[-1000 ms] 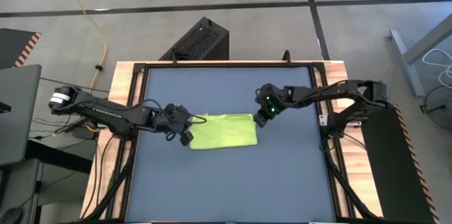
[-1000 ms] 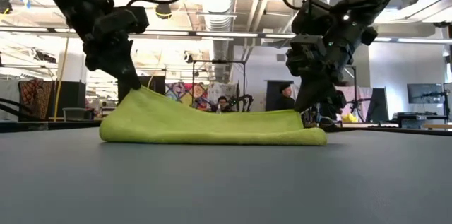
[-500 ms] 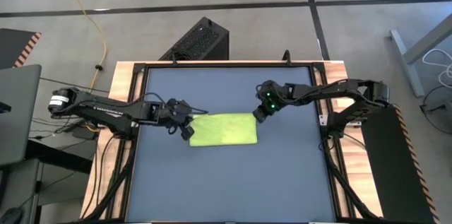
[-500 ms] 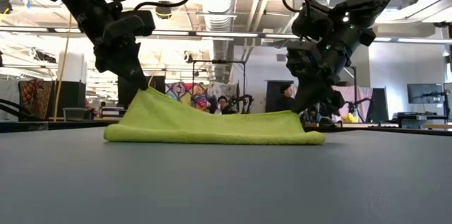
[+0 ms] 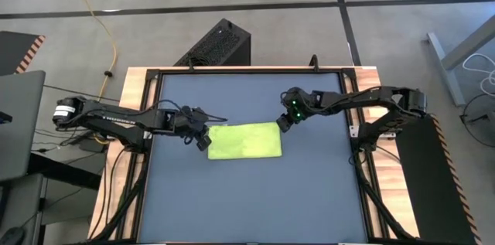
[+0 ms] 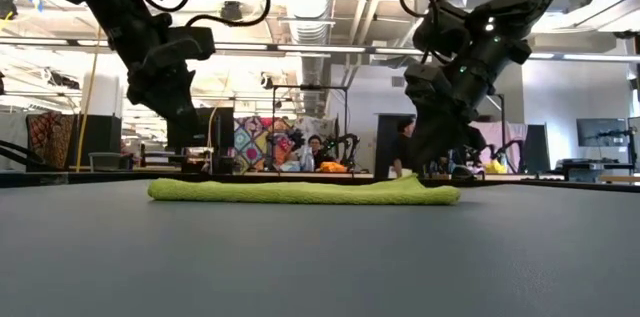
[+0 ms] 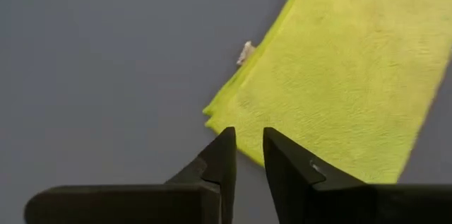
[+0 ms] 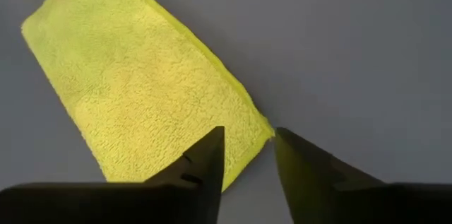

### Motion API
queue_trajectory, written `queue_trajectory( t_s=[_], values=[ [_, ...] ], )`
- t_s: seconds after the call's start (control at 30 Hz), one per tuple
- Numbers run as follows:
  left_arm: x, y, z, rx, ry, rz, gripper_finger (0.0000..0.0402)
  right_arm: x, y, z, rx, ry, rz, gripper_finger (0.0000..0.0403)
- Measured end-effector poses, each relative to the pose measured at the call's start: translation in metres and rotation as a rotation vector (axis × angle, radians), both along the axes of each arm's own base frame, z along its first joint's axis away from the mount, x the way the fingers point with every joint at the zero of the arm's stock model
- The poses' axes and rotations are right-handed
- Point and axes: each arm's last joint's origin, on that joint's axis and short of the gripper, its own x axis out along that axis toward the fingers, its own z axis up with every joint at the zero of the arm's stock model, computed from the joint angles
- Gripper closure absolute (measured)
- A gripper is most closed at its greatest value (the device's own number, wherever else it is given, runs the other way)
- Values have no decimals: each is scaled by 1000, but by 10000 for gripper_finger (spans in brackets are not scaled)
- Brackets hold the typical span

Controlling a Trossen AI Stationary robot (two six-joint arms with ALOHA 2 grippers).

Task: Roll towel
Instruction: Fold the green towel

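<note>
Dark blue-grey tabletop (image 5: 247, 199) in a wooden frame carries the work, with an open workshop visible beyond it in the low view. On it the towel (image 5: 244, 141) lies flat as a folded lime-green rectangle, roughly central and slightly toward the far side, no part lifted and no roll begun. The left gripper (image 5: 203, 138) hangs just above the towel's left short edge, fingers parted by a narrow gap and gripping nothing; its wrist view shows the towel's corner under the tips with clear table between them. The right gripper (image 5: 285, 123) hangs just off the far right corner, fingers spread wider and likewise empty; its wrist view shows the corner below the gap, untouched. Judgement: the folding stage appears complete and both grippers have let go, so the step in hand is the release ahead of rolling. The next move calls for a fresh hold on the towel's two ends, one gripper at each, then a turn of the whole folded towel round on the table before any rolling, kept square so the roll does not skew. A small pale speck (image 7: 245, 51) sits at the towel's edge in the left wrist view, possibly a tag or lint; it cannot be resolved. No brand, label or legible writing is visible anywhere
</note>
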Motion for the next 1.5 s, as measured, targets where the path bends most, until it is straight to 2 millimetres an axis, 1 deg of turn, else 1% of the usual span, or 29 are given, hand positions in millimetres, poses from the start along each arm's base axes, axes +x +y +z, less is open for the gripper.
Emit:
queue_trajectory(
  t_s=[0.07,0.13,0.27,0.4,0.47,0.53,0.63,0.7,0.73,0.77,0.83,0.9,1.0,1.07,1.13,1.2,1.23,1.33,1.4,1.5],
  values=[
    [0,0,0,-1,-12,20,332,1,1,1,-29,-9,35,230],
    [5,-1,3,-20,-68,2,328,1,4,3,-42,-14,83,219],
    [20,-17,8,-100,-192,-163,328,1,14,8,-90,-21,175,211],
    [33,-34,-9,-120,-163,-224,337,7,26,10,-145,-66,288,219],
    [38,-40,-22,-127,-119,-243,343,13,30,7,-165,-85,322,230],
    [44,-44,-33,-144,-99,-237,349,16,26,-1,-178,-57,312,252],
    [47,-46,-48,-170,-45,-213,362,21,17,-12,-182,-23,270,312],
    [49,-46,-55,-177,-15,-207,374,24,10,-17,-201,5,238,365],
    [49,-46,-58,-178,-3,-208,381,26,7,-17,-214,7,225,381],
    [49,-46,-60,-176,7,-209,387,28,4,-18,-225,13,212,387],
    [49,-44,-63,-172,27,-207,397,31,1,-22,-223,39,196,384],
    [50,-41,-65,-172,36,-195,399,33,-1,-30,-208,74,196,384],
    [50,-34,-67,-156,47,-191,398,35,1,-42,-191,133,193,389],
    [50,-27,-67,-134,65,-195,400,34,4,-48,-185,188,158,391],
    [48,-20,-69,-117,102,-208,401,33,11,-51,-172,230,135,392],
    [45,-12,-70,-117,139,-215,400,32,21,-46,-157,243,119,392],
    [44,-7,-70,-113,152,-215,400,30,30,-44,-137,255,117,393],
    [43,5,-69,-108,160,-243,400,24,60,-30,-54,237,117,394],
    [43,13,-68,-88,168,-257,400,23,80,-19,5,188,104,394],
    [46,25,-55,-28,185,-303,400,21,105,1,63,98,110,391]
  ],
)
